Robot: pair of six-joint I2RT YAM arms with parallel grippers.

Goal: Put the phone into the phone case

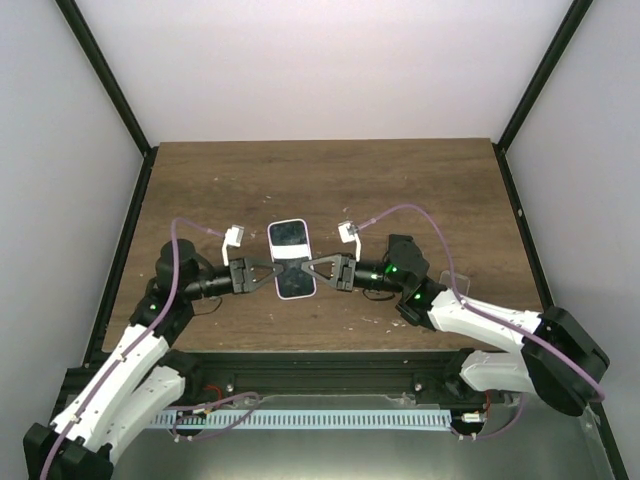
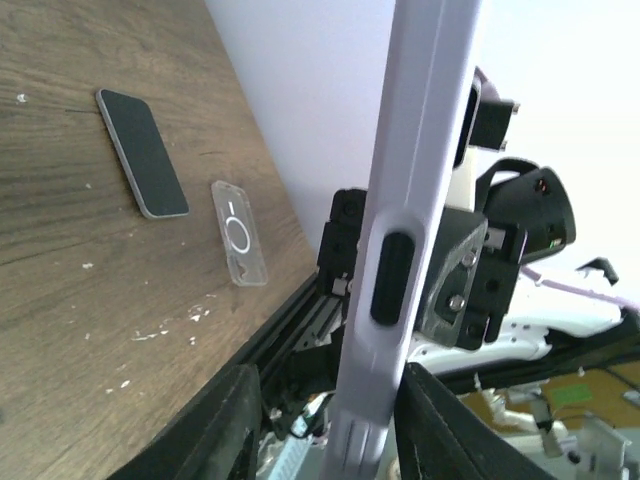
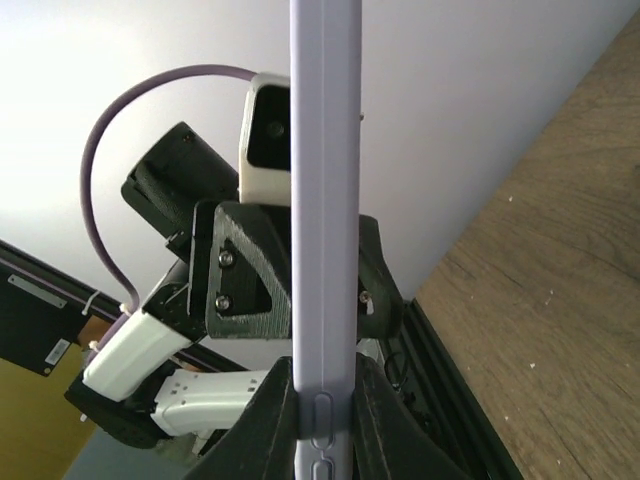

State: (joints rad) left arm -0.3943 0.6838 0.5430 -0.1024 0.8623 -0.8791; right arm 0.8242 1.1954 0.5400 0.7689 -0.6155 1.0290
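Note:
A lavender phone case [image 1: 291, 260] hangs above the table's middle between both grippers, with a dark phone screen [image 1: 288, 236] facing up inside it. My right gripper [image 1: 312, 270] is shut on the case's right edge. In the right wrist view its fingers [image 3: 262, 420] squeeze the case [image 3: 325, 150] edge-on at the right gripper [image 3: 325, 405]. My left gripper [image 1: 272, 275] stands open around the left edge. In the left wrist view the case [image 2: 420, 150] passes between the jaws of the left gripper [image 2: 325, 420], leaving a clear gap to the left finger [image 2: 215, 425].
On the table to the right, the left wrist view shows a dark flat phone-like slab [image 2: 143, 152] and a clear case [image 2: 238, 232] with a white ring. The clear case [image 1: 455, 283] lies near the front edge by the right arm. Black frame rails border the table.

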